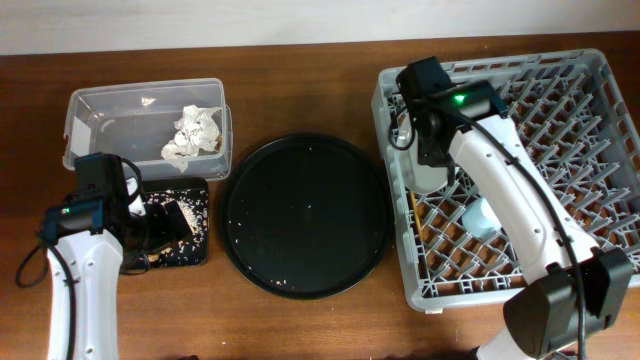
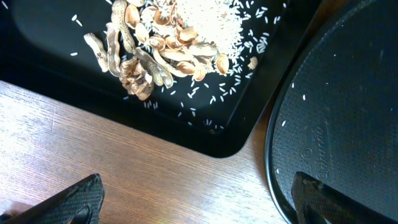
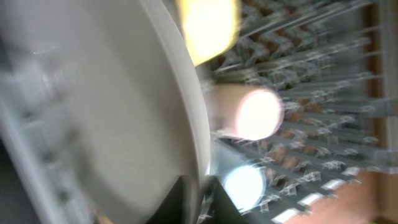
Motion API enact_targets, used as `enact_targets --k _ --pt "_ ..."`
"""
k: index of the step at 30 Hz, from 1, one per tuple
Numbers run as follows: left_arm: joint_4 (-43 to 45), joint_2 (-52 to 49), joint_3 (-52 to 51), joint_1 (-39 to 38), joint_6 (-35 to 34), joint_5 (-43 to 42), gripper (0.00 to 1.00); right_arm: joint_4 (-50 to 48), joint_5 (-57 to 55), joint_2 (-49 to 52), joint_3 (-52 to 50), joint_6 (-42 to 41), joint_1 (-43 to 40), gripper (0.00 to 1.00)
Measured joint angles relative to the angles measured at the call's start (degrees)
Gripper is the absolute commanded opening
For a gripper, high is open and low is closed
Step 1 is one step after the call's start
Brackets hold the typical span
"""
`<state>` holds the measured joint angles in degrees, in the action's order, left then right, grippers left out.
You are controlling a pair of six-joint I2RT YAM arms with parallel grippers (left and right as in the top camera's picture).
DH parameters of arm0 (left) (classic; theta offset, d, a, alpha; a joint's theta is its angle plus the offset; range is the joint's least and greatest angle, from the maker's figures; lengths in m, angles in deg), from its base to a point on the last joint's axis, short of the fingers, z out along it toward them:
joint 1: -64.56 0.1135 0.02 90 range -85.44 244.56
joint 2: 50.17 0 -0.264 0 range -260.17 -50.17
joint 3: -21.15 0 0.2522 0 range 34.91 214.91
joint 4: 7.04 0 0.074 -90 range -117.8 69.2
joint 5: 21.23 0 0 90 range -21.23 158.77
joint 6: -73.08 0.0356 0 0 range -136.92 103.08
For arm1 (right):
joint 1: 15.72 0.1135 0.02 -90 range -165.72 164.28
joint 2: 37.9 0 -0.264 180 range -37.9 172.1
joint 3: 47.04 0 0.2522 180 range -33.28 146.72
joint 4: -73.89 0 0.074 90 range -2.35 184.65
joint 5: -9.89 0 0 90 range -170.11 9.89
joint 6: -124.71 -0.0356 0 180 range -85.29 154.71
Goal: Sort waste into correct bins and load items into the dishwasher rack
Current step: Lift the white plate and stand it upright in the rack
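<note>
My right gripper (image 1: 425, 152) (image 3: 200, 194) is opening around the rim of the pale grey-green plate (image 1: 428, 180) (image 3: 93, 106). It is letting go of the plate on edge at the left side of the grey dishwasher rack (image 1: 590, 110). The blurred right wrist view shows the yellow bowl (image 3: 208, 25), pink cup (image 3: 249, 113) and light blue cup (image 3: 245, 183) (image 1: 480, 216) in the rack. My left gripper (image 1: 165, 225) (image 2: 199, 205) is open and empty over the wood beside the shallow black tray (image 1: 195, 255) (image 2: 37, 43). The tray holds food scraps (image 2: 161, 43) and rice. White tissues (image 1: 192, 133) lie in the clear tub (image 1: 100, 105).
The large round black tray (image 1: 305, 215) (image 2: 348, 93) lies between the bins and the rack, with a few rice grains on it. It sits close to the black tray's corner.
</note>
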<state>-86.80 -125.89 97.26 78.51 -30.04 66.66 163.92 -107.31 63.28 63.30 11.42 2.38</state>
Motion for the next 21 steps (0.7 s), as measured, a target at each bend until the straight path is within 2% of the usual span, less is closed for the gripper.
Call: enact_targets --k 4,7,8,9,10,11,13,15,17,18,21 --pt "0.0 0.0 0.0 0.0 0.0 0.0 0.96 -0.4 8.6 0.1 0.0 -0.1 1.2 0.57" --pt "0.0 0.0 0.0 0.0 0.0 0.0 0.96 -0.5 11.4 -0.5 0.0 0.0 0.3 0.73" --pt "0.0 0.0 0.0 0.0 0.0 -0.2 0.96 -0.4 12.6 -1.8 0.0 0.0 -1.2 0.84" --pt "0.0 0.0 0.0 0.0 0.0 -0.5 0.96 -0.2 13.7 -3.8 0.0 0.0 -3.4 0.85" --pt "0.1 0.0 0.0 0.0 0.0 -0.7 0.99 -0.1 16.1 -6.6 0.0 1.3 -6.8 0.91" --pt "0.7 0.0 0.0 0.0 0.0 -1.2 0.99 0.0 20.0 -8.7 0.0 4.2 -10.0 0.93" --pt "5.4 0.0 0.0 -2.2 2.0 -3.7 0.99 1.8 32.9 -10.2 0.0 16.7 -15.6 0.99" --pt "9.7 0.0 -0.1 -8.5 4.2 -5.6 0.99 2.3 40.0 -10.1 0.0 23.4 -17.1 0.99" --pt "10.9 0.0 -0.1 -15.9 7.2 -6.8 0.99 3.0 42.0 -10.1 0.0 25.3 -17.3 0.99" --pt "8.7 0.0 -0.1 -19.0 8.7 -6.7 0.99 3.8 41.4 -10.1 0.0 24.9 -17.3 0.99" --pt "0.7 0.0 -0.2 -19.7 10.2 -4.5 0.99 6.7 39.0 -10.1 0.0 23.2 -17.3 0.99"
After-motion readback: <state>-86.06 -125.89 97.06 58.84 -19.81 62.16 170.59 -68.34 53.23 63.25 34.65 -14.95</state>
